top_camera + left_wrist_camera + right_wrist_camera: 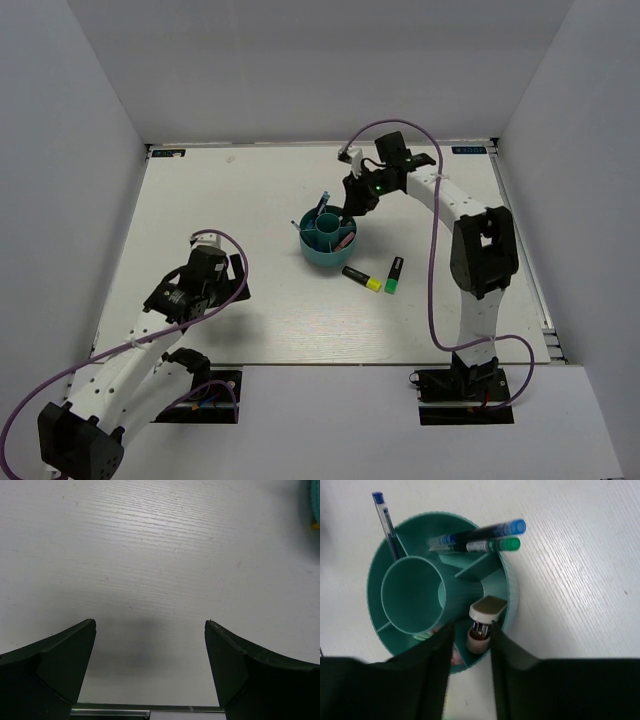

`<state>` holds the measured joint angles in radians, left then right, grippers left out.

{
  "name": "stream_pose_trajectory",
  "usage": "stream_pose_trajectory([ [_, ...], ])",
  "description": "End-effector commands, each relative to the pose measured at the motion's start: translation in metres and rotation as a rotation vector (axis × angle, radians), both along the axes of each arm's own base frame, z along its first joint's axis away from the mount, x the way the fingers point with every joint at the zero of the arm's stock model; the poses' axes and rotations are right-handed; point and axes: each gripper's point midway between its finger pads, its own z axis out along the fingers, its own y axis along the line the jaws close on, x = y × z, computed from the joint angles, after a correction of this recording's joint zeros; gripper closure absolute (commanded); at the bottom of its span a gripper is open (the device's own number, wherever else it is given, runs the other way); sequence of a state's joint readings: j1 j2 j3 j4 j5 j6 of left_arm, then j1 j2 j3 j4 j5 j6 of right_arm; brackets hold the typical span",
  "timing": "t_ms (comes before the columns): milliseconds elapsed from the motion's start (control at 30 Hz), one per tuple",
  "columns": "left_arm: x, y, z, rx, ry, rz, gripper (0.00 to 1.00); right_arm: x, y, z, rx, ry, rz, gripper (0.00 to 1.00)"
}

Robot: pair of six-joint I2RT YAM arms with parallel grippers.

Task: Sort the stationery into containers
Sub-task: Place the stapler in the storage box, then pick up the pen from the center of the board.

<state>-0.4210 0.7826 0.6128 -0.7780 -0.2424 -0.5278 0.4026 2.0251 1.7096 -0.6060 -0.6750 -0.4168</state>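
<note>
My right claw (472, 628), jaws loosely spread around the white-capped piece (487, 609) standing in the teal organizer's (511, 587) outer ring, seems to be letting go; next I must lift clear and reach the yellow-capped marker (362, 278) just beside that organizer.

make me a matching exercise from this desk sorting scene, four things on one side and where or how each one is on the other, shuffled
Things:
1. yellow-capped marker
2. blue-capped pen
3. central cup
4. left gripper

Places or states:
A. jaws wide apart over bare table
B. lying flat on the table, beside the organizer
C. leaning in a ring compartment of the organizer
D. nothing visible inside it

Pairs: 1-B, 2-C, 3-D, 4-A
</note>
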Motion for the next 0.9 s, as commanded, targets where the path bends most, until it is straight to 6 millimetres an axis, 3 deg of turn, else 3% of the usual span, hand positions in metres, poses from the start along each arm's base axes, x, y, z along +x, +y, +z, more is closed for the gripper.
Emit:
stream_pose_trajectory([
  [0, 0.002, 0.000, 0.003, -0.007, -0.025, -0.001, 0.00, -0.002, -0.012, 0.040, 0.010, -0.067, -0.080, 0.67],
  [33, 0.002, 0.000, 0.003, -0.011, -0.026, 0.000, 0.00, 0.001, -0.018, 0.046, -0.001, -0.096, -0.129, 0.74],
  [67, 0.002, 0.000, 0.004, -0.014, -0.030, 0.001, 0.05, 0.002, -0.024, 0.049, -0.012, -0.100, -0.169, 0.96],
  [100, 0.002, -0.001, 0.005, -0.017, -0.036, -0.003, 0.11, 0.003, -0.034, 0.061, -0.039, -0.151, -0.229, 1.00],
  [133, 0.002, -0.002, 0.005, -0.020, -0.036, -0.007, 0.22, 0.006, -0.046, 0.055, -0.083, -0.153, -0.308, 1.00],
  [167, 0.002, -0.002, 0.005, -0.022, -0.041, -0.013, 0.60, 0.003, -0.054, 0.049, -0.118, -0.152, -0.337, 1.00],
  [200, 0.003, -0.003, 0.005, -0.027, -0.043, -0.013, 0.78, 0.001, -0.061, 0.048, -0.137, -0.152, -0.359, 1.00],
  [233, 0.002, -0.003, 0.006, -0.028, -0.045, -0.014, 0.90, -0.002, -0.075, 0.055, -0.170, -0.187, -0.419, 1.00],
  [267, 0.002, -0.003, 0.007, -0.028, -0.045, -0.016, 0.98, -0.008, -0.087, 0.044, -0.226, -0.170, -0.444, 1.00],
  [300, 0.002, -0.003, 0.007, -0.029, -0.041, -0.017, 0.98, -0.015, -0.092, 0.044, -0.246, -0.168, -0.445, 1.00],
  [367, 0.002, -0.004, 0.008, -0.031, -0.040, -0.019, 0.90, -0.033, -0.116, 0.023, -0.372, -0.115, -0.490, 0.59],
  [400, 0.002, -0.005, 0.008, -0.035, -0.041, -0.021, 0.63, -0.042, -0.123, 0.011, -0.407, -0.073, -0.490, 0.40],
  [433, 0.002, -0.005, 0.009, -0.034, -0.042, -0.023, 0.48, -0.049, -0.133, 0.000, -0.450, -0.036, -0.558, 0.31],
  [500, 0.002, -0.005, 0.009, -0.036, -0.045, -0.022, 0.23, -0.070, -0.148, -0.020, -0.514, 0.058, -0.638, 0.30],
  [567, 0.002, -0.005, 0.010, -0.039, -0.044, -0.021, 0.21, -0.083, -0.162, -0.031, -0.562, 0.124, -0.787, 0.32],
  [733, 0.001, -0.005, 0.010, -0.044, -0.049, -0.023, 0.21, -0.094, -0.170, -0.049, -0.603, 0.242, -0.964, 0.40],
  [867, 0.001, -0.006, 0.011, -0.048, -0.055, -0.028, 0.21, -0.100, -0.154, -0.064, -0.570, 0.382, -1.016, 0.44],
])
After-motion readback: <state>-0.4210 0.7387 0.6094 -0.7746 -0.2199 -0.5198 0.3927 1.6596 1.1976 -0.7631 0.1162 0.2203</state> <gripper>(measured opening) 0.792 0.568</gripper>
